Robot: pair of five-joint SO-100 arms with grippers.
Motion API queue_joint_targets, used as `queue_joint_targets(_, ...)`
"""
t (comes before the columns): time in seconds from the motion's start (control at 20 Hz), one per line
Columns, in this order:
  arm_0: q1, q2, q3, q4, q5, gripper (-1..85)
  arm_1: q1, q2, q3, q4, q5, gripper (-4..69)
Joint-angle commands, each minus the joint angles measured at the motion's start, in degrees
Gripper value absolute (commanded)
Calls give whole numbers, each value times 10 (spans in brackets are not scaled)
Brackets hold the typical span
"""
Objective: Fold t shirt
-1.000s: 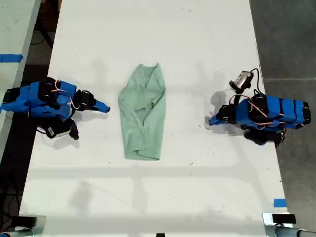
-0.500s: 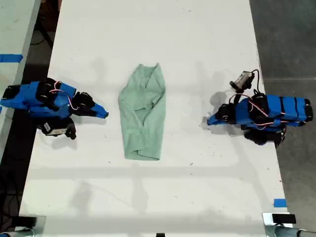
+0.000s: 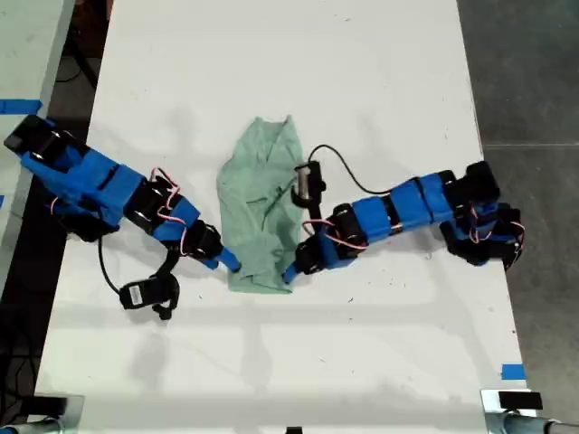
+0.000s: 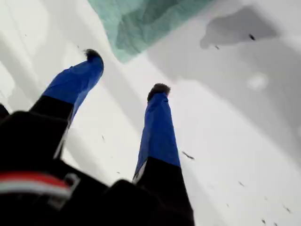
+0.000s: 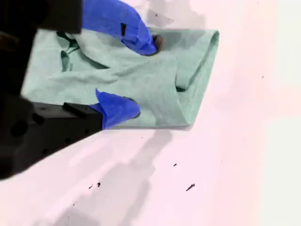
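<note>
The shirt [image 3: 261,206] lies mid-table, long axis up-down in the exterior view, its lower hem between both arms: my second gripper [image 5: 136,77], jaws spread, is over the cloth and nearer, while my first gripper [image 4: 126,71], also spread, is just short of a corner.

T shirt [image 3: 262,203]: soft matt cloth, pale mint, creased. Counter [image 3: 380,72] beneath our hands: smooth white matt surface with dark specks. Our second hand [image 5: 136,77]: blue plastic fingers, smooth; our first hand [image 4: 124,70] likewise, dark-tipped.
</note>
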Motion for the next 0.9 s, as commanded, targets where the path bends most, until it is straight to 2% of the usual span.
queue_joint_targets(0.0,11,-133,-127,-19,18,189,-7,-56,-120,-28,-20,236)
queue_joint_targets(0.25,6,-266,-180,-12,-9,198,-7,-98,-125,-86,-35,229)
queue_joint_targets(0.75,9,-279,-185,-3,-18,170,3,-145,-128,-67,-15,199)
queue_joint_targets(0.85,7,-258,-186,18,-19,157,4,-137,-129,-58,-14,178)
